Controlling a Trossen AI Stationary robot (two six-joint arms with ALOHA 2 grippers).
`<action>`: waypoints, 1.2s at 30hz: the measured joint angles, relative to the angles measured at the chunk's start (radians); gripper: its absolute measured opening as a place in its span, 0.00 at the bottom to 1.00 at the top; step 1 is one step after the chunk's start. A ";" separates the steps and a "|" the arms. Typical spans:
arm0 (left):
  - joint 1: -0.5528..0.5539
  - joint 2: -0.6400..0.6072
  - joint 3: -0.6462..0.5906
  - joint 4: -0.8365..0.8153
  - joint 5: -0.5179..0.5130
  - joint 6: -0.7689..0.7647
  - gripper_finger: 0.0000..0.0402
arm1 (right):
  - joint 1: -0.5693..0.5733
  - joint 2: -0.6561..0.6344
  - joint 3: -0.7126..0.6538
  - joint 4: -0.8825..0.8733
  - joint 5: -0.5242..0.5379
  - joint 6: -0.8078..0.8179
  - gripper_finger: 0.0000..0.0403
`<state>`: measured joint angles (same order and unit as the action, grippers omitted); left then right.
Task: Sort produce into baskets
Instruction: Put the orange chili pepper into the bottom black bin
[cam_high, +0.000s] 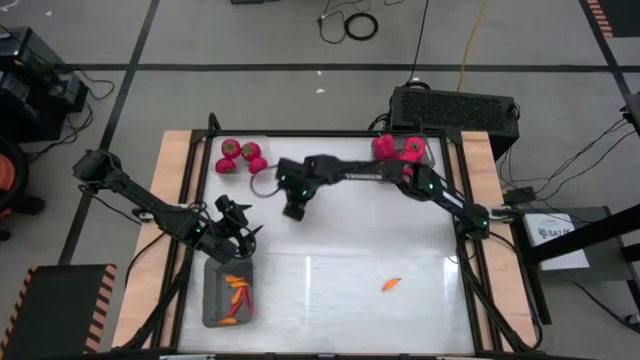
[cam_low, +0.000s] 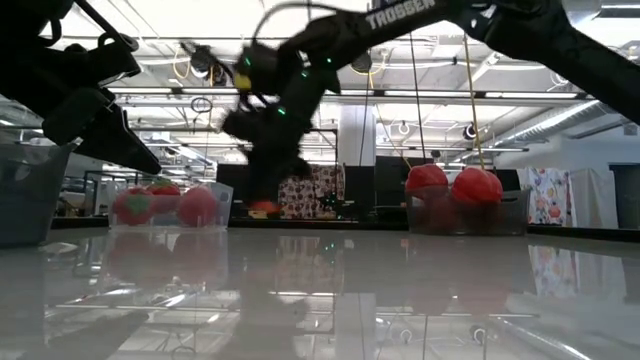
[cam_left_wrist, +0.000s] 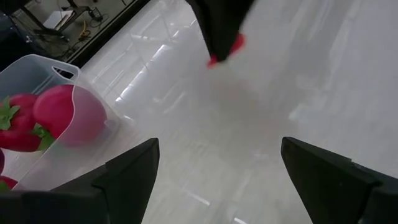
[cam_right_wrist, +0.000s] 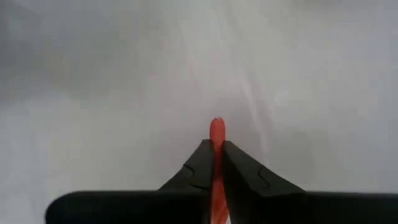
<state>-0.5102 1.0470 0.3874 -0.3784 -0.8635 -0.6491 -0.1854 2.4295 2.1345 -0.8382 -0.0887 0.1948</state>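
High view, items listed left to right.

Item: left gripper (cam_high: 240, 225), at the table's left side just above the near-left basket; fingers spread wide apart, nothing between them. In its own wrist view the two fingers (cam_left_wrist: 134, 171) frame bare table.

Item: grey basket (cam_high: 208, 300), near-left corner, long axis running toward the near edge. Contents: several slim orange and red chilli pieces (cam_high: 238, 291), lying at mixed angles.

Item: clear basket (cam_high: 262, 147), far-left corner. Contents: round red fruits (cam_high: 231, 150) with green tops, clustered together.

Item: right gripper (cam_high: 294, 210), reaching across to left of the table's centre, well apart from every basket; fingers pinched together on a red chilli (cam_right_wrist: 216, 134). In the right wrist view the chilli's long axis lies in line with the fingers, its rounded tip sticking out past the fingertips. In the low view the gripper hangs above the surface with an orange-red tip (cam_low: 263, 209) showing at its bottom end, so the piece points roughly downward. Whether it touches the table cannot be told.

Item: far-right basket (cam_high: 428, 157), grey. Contents: red bell peppers (cam_high: 412, 149) with green stems, side by side.

Item: loose orange chilli (cam_high: 391, 284), on the white table (cam_high: 350, 250) right of centre toward the near edge, long axis slightly slanted from left-right.
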 joint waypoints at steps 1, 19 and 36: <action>0.000 0.000 0.000 -0.001 -0.001 0.000 0.85 | 0.023 0.000 0.000 0.048 -0.001 -0.002 0.04; -0.054 -0.046 0.098 -0.031 0.084 0.108 0.85 | 0.399 0.008 0.000 0.646 -0.006 -0.005 0.03; -0.128 -0.127 0.098 -0.131 -0.074 0.132 0.85 | 0.491 0.170 0.001 1.139 0.174 -0.075 0.09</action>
<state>-0.6380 0.9195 0.4850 -0.5089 -0.9371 -0.5175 0.3053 2.5990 2.1353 0.3013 0.0849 0.1198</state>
